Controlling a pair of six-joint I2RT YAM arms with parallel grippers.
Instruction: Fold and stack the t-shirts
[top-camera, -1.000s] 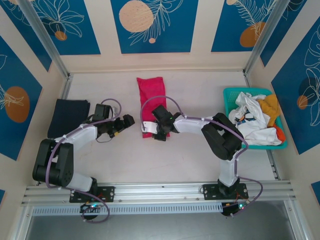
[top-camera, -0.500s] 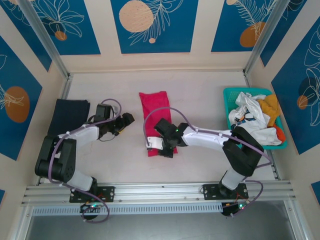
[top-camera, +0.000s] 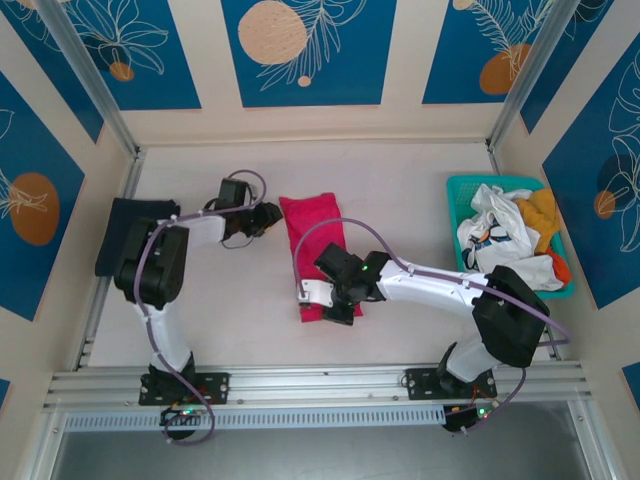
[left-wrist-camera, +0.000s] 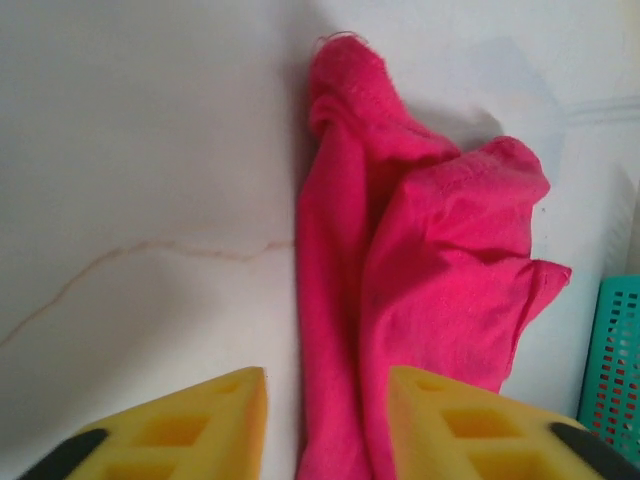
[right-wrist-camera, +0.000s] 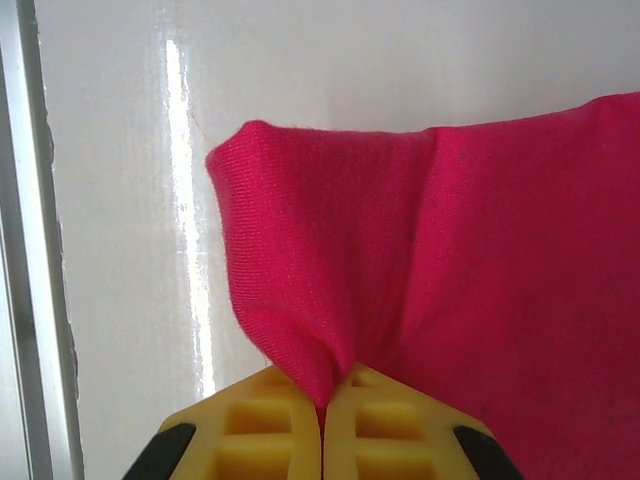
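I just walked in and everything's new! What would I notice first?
The bright pink t-shirt, folded into a long strip mid-table, with the right gripper pinching its near end. Next, the teal basket at the right edge, heaped with white and orange shirts.

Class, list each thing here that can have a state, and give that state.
Pink shirt: folded into a strip, near end pinched.
Navy shirt: folded, lying flat.
Basket: heaped with unfolded shirts.
Left hand: open, astride pink shirt.
Right hand: shut on pink shirt.
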